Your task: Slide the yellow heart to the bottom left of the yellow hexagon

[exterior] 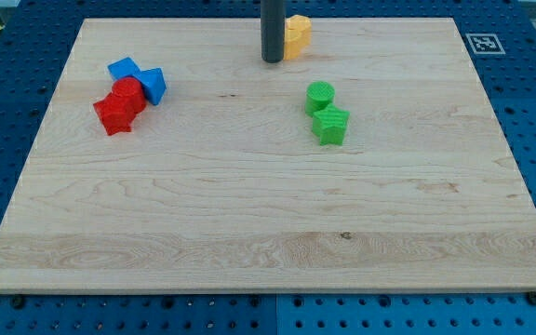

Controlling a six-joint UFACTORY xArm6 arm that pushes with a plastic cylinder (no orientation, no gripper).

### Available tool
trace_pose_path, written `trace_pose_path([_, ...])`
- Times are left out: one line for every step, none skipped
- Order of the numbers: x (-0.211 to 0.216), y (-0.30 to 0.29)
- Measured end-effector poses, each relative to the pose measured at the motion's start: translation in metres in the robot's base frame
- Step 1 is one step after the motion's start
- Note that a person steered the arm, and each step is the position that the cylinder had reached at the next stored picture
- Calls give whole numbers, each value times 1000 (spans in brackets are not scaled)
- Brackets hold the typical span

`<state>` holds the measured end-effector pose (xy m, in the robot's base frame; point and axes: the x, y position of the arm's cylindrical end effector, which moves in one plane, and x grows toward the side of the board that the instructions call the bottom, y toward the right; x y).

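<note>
Yellow blocks (pixel 297 35) sit at the view's top centre, partly hidden behind my rod; I cannot tell the heart from the hexagon or how many show. My tip (pixel 273 60) rests on the board right at their left side, touching or nearly touching them.
Two blue blocks (pixel 141 78) and two red blocks (pixel 120 106) cluster at the upper left of the wooden board (pixel 268 233). A green round block (pixel 320 96) and a green block (pixel 330 125) sit right of centre. A fiducial tag (pixel 483 43) lies beyond the top right corner.
</note>
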<state>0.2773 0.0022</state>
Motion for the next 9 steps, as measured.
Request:
trace_pose_path([-1, 1])
trace_pose_path([18, 25])
trace_pose_path([20, 64])
trace_pose_path([14, 70])
trace_pose_path([0, 50])
trace_pose_path([-21, 48])
trace_pose_path([-26, 54])
trace_pose_path([-26, 103])
trace_pose_path([-42, 113])
